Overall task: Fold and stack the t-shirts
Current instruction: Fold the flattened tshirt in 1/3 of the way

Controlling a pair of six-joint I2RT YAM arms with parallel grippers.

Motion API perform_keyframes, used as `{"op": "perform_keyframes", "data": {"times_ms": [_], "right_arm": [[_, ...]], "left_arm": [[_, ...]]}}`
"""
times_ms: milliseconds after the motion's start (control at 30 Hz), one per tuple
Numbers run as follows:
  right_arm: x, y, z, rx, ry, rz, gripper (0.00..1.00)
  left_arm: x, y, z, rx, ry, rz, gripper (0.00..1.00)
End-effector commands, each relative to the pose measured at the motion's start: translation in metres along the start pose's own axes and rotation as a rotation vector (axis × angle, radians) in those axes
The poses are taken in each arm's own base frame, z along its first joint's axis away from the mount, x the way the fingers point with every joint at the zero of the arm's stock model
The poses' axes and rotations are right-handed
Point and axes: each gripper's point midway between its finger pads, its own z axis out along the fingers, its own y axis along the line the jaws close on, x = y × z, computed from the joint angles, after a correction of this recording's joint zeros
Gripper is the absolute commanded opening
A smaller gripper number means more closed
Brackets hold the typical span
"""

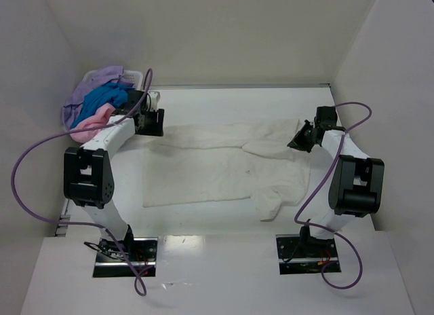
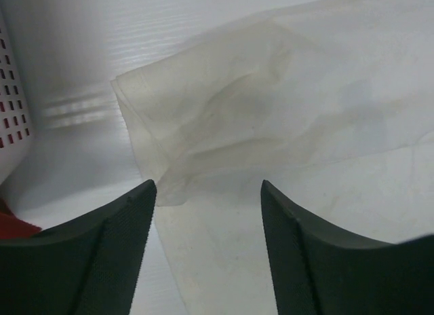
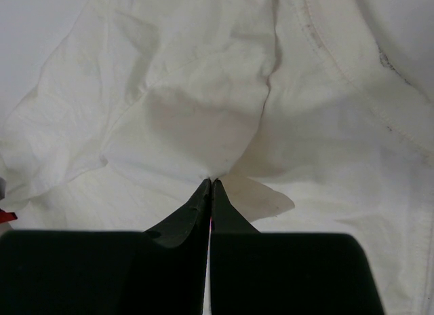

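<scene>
White tabletop, cream t-shirt, basket far left

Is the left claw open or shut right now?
Open: the left claw has its fingers wide apart above the cream shirt, nothing pinched between them.

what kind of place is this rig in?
Looks like a lab test cell, not a home: a white table boxed in by plain white panels, two robot arms bolted at its near edge, one cream-white t-shirt spread out and a basket of coloured shirts in the corner.
</scene>
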Motion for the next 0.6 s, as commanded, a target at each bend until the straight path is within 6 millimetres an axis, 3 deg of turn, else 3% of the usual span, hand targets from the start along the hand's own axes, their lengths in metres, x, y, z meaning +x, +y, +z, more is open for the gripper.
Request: {"op": "perform_keyframes", "data": {"times_ms": [0,133,267,467,567], "right_arm": [[-0.001,-0.004,-0.002,0.011,-0.002,-0.007,0.00],[-0.001,-0.004,-0.002,0.011,-0.002,-0.016,0.00],[0.000,-0.003,-0.002,0.002,0.003,-0.016,0.00],[0.000,-0.003,-0.002,0.002,0.003,-0.016,0.00],[-0.001,-0.004,-0.002,0.010,-0.001,-0.016,0.00]], "left_arm": [[-0.014,-0.009,0.004,0.041,-0.021,-0.057,0.69],[-0.015,0.004,0.028,-0.046,0.007,-0.160,0.59],[0.000,0.010,0.050,-0.101,0.065,-0.230,0.53],[0.014,0.022,0.063,-0.183,0.104,-0.274,0.53],[0.012,0.027,0.066,-0.208,0.094,-0.273,0.53]]}}
